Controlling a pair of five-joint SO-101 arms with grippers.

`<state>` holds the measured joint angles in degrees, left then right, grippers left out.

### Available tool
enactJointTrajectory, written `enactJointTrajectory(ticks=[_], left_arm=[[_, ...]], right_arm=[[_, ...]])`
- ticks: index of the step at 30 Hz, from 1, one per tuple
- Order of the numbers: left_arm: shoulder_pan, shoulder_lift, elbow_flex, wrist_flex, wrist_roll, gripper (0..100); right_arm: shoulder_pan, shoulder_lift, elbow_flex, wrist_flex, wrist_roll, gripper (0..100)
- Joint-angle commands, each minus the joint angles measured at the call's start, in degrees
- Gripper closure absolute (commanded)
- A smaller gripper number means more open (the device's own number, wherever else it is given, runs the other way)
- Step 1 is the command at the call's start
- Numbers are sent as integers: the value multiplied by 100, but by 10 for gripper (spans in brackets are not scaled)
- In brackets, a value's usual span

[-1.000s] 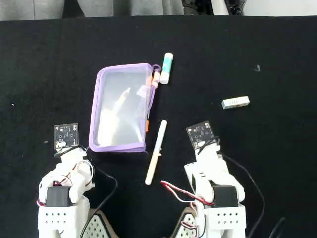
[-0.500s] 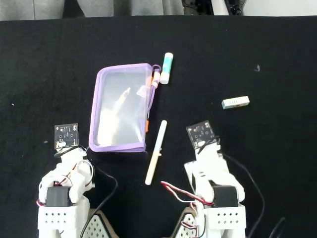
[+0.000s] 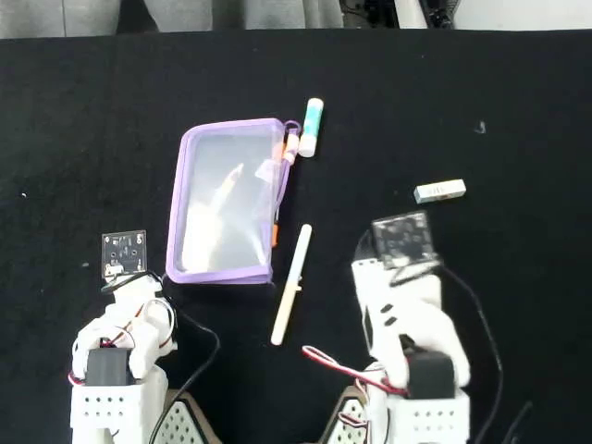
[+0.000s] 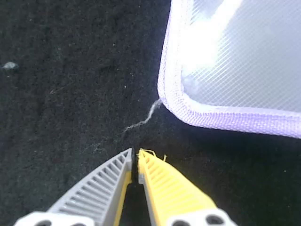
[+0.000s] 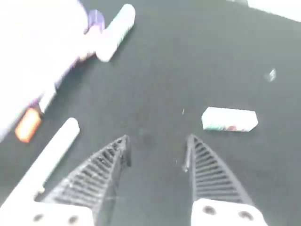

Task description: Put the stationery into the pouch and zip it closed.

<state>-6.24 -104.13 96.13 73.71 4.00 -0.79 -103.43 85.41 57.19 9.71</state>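
Packing seems not yet begun.
A clear purple-edged pouch [image 3: 227,202] lies left of the middle of the black table [image 3: 518,111]; a white pen [image 3: 291,284], teal-and-white marker [image 3: 312,127] and white block eraser [image 3: 439,191] lie outside it. The left claw [image 4: 136,162] is pressed together, empty; the right claw [image 5: 157,148] is spread, empty.

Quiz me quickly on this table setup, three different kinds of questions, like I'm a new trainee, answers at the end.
1. True or false: the eraser lies inside the pouch.
2. The left tool is shut; the right tool is: A shut, B open, C holding something.
3. Fill in: the pouch's edging is ___ in colour.
Key: 1 false; 2 B; 3 purple.
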Motion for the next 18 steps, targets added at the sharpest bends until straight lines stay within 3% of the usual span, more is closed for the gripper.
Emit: enactJointTrajectory(ticks=[1,6,8,18], left_arm=[[-4,-35,119,-62,35,970],[-4,-35,119,-62,35,970],[-4,-35,119,-62,35,970],[-4,-35,119,-62,35,970]], right_arm=[[-26,-365,-1174,53,-510,812],[-941,840,-1596,-475,-598,814],[-1143,1684,-1965,-721,-967,814],[-1530,7055,-4927,-1301,-2013,816]])
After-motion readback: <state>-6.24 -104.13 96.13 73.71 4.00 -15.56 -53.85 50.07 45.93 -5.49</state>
